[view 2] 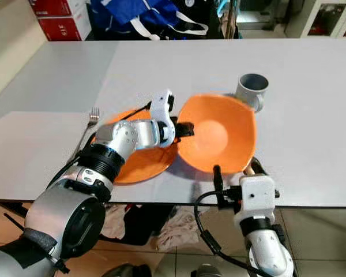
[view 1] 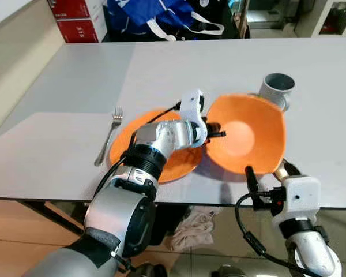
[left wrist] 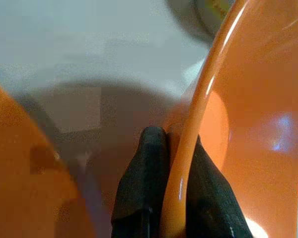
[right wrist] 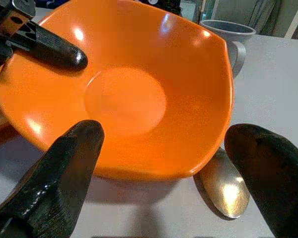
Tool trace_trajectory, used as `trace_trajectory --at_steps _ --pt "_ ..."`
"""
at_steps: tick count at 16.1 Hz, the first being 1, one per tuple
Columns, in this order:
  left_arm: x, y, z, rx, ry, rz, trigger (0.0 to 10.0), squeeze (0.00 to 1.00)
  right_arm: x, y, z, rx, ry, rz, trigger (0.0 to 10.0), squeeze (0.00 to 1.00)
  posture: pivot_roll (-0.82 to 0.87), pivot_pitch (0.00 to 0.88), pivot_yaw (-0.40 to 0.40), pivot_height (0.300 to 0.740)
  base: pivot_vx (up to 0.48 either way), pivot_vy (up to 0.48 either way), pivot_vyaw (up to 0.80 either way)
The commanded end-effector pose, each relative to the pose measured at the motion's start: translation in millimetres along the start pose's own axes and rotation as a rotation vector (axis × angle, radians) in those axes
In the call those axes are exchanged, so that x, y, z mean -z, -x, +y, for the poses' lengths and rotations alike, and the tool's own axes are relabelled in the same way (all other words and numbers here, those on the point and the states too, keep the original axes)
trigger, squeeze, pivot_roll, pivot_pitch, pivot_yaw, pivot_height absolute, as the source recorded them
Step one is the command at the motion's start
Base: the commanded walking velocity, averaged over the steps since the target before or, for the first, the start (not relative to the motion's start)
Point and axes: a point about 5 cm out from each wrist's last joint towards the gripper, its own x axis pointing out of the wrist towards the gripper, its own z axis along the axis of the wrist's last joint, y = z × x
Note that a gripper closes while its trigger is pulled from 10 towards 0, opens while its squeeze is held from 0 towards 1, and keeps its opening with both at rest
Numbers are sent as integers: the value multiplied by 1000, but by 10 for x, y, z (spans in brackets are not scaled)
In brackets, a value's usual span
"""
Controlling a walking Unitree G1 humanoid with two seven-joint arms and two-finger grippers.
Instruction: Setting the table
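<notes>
A: Two orange pieces share the worktop [view 1: 57, 75] in the head views: a flat plate [view 1: 173, 164] and, just beside it, a bowl [view 1: 248, 138] tilted up on edge, with a grey mug [view 1: 278, 89] behind it and a fork [view 1: 108, 137] left of the plate.

B: And the left gripper [view 1: 214, 130]?

A: Its arm reaches forward across the plate, wrist bent right, jaws closed on the bowl's near-left rim.

B: Left wrist view?

A: One black finger [left wrist: 144, 183] either side of the thin glossy rim. That bowl looks rigid, smooth and probably slippery, maybe breakable; the rim seems the sensible hold.

B: Right wrist view?

A: The right gripper [right wrist: 174, 173] sits low at the worktop's near edge, jaws spread wide and empty, facing the bowl. A spoon [right wrist: 223, 186] lies half under it.
</notes>
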Motion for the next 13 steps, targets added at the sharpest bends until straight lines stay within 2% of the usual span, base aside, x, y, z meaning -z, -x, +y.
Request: trace_trajectory --at_steps 1,12,13 --pt "26 -102 -358 62 -22 -7 0 0 2 12 28 -8 -16 12 10000 0 -282 79 93 727 0 0 0" --pt "9 -113 -69 -91 -1 -52 0 0 42 15 42 -27 -17 37 10000 0 -282 70 78 727 0 0 0" --pt "2 -114 -59 -100 -5 -55 8980 0 41 12 41 -29 -16 38 10000 0 -282 70 78 727 0 0 0"
